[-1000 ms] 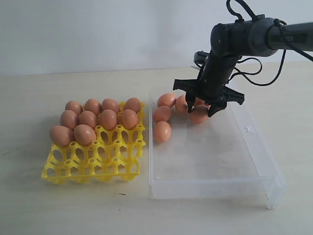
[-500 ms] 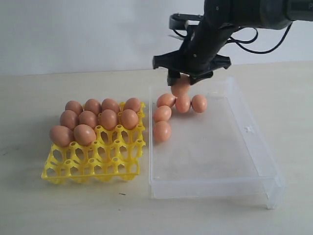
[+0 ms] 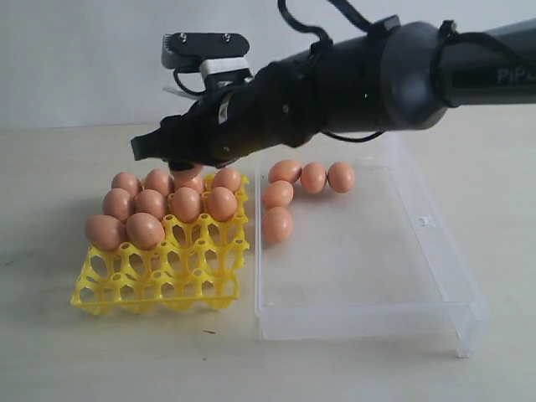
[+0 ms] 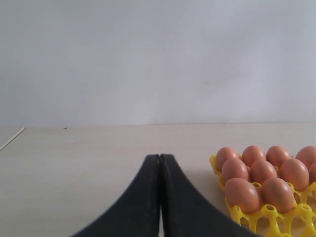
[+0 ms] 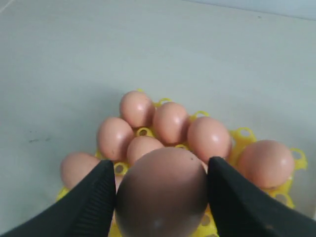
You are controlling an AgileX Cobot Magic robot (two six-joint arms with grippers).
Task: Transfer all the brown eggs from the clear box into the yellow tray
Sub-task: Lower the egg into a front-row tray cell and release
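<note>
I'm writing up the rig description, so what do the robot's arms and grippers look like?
The right arm is glossy black with rounded housings, white lettering on its side and black cables looping above it. A grey module sits on its wrist. The right gripper and left gripper have matte black, tapered fingers.

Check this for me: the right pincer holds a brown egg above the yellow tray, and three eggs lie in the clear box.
Not three: five eggs lie in the clear box, as the exterior view shows. The rest stands: the right pincer holds a brown egg above the yellow tray.
</note>
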